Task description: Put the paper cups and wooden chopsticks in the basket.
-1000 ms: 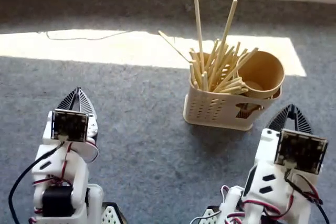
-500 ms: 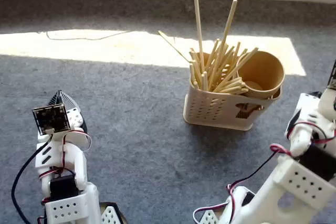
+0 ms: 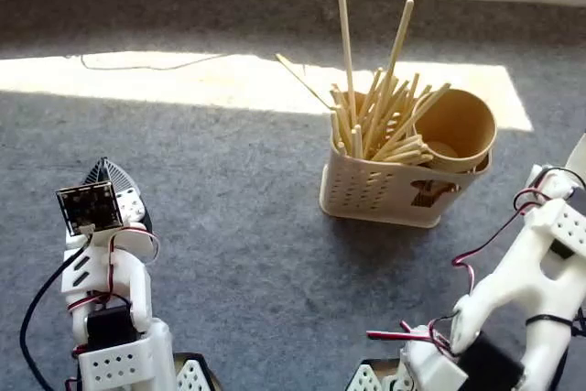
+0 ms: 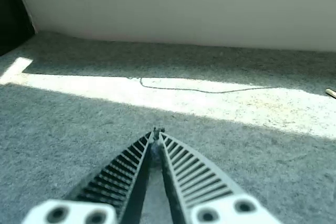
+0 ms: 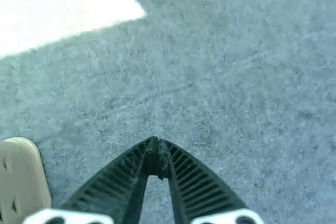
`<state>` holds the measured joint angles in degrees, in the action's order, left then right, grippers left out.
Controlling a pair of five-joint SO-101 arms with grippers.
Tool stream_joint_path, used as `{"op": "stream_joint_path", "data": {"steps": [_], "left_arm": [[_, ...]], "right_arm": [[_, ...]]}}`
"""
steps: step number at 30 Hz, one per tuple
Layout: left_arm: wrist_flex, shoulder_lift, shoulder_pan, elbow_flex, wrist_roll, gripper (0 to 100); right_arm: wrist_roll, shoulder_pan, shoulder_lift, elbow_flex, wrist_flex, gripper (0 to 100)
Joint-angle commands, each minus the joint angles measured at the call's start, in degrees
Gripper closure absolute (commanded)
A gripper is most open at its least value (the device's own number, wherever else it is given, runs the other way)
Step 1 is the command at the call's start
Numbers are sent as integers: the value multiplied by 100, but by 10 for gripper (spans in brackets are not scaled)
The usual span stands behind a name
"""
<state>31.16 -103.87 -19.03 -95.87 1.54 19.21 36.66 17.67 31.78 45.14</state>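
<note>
Basket (image 3: 366,191) holds wooden chopsticks (image 3: 383,121) and paper cup (image 3: 462,118); left gripper (image 4: 156,132), right gripper (image 5: 154,143) both pinched together.

the left gripper (image 4: 156,136) is closed, tips together, and the left arm (image 3: 105,267) stands upright. the right gripper (image 5: 156,148) is closed; the right arm (image 3: 536,267) leans toward the table's right edge.

The table (image 3: 247,254) carries a grey cloth covering with a short, rough, matt pile. The basket (image 3: 366,191) is cream perforated plastic, smooth and matt. The chopsticks (image 3: 380,116) are pale bare wood. The paper cup (image 3: 458,121) is tan matt paper. The left claw (image 4: 156,136) and right claw (image 5: 156,149) are black ribbed matt plastic; the arm housings (image 3: 114,363) are smooth white plastic.
</note>
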Motion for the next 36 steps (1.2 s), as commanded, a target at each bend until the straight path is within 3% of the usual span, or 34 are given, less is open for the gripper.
{"op": "stream_joint_path", "data": {"steps": [1, 10, 24, 36], "left_arm": [[-123, -66, -57, -119, 62, 993], [-114, -66, -57, -119, 53, 993], [-123, -66, -84, -119, 53, 993], [-132, -66, -92, -119, 53, 993]], "right_arm": [[18, -251, -400, -277, -207, 992], [18, -884, -1165, -242, -233, 992], [9, -2009, -1200, 303, -233, 992], [9, -2000, -1209, 347, -233, 992]]}}
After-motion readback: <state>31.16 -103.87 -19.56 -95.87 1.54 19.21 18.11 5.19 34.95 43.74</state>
